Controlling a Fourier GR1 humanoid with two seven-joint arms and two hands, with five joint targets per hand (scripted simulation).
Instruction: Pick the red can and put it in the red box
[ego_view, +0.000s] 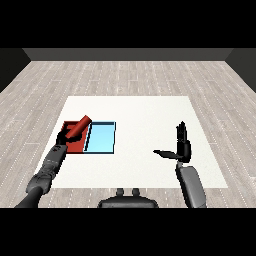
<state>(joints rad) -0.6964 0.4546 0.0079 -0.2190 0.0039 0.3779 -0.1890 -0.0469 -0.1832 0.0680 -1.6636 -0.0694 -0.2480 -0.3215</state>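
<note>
My left hand grips the rigid, smooth red cylindrical can mid-body, tilted over the flat red tray; probably light.

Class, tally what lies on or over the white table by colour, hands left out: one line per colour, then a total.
Red: 2, the red can and the red tray
Light blue: 1, the light blue tray
Total: 3
</note>
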